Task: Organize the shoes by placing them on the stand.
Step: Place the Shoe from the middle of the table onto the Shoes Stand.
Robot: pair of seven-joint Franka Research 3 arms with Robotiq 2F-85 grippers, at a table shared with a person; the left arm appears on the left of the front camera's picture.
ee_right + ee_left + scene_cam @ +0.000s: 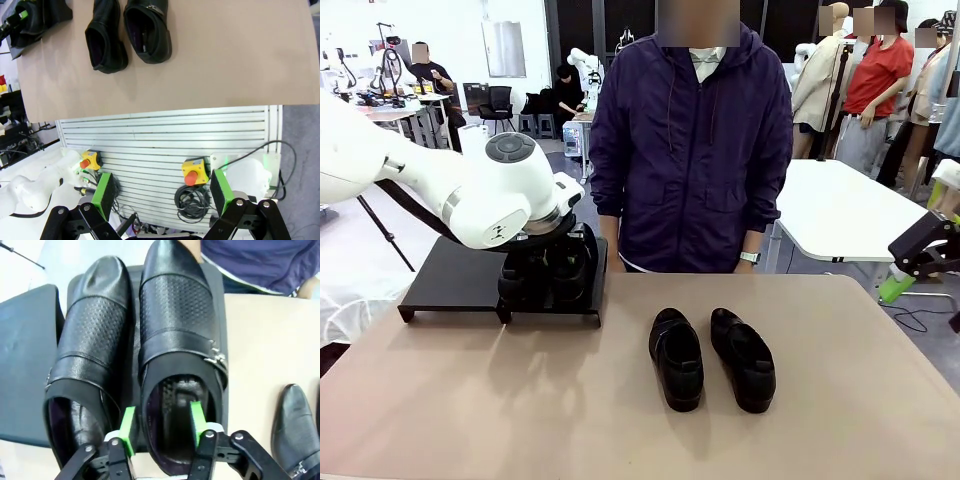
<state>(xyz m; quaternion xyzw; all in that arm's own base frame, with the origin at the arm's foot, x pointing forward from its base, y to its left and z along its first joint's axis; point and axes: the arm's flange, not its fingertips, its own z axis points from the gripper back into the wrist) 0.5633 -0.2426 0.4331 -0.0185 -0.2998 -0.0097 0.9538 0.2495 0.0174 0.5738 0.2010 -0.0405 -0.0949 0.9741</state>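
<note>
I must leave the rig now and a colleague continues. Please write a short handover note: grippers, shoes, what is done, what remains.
Left gripper: open, low over the stand, pads astride the side wall of the end shoe, not pinching it.
Right gripper: open, empty, raised off to the table's right side.
Done: end shoe and second shoe stand together at the stand's right end.
Left to do: left loose shoe and right loose shoe lie on the table; place both on the stand.

Front faces across, wrists downward, sharing tabletop shoes (677, 360).
</note>
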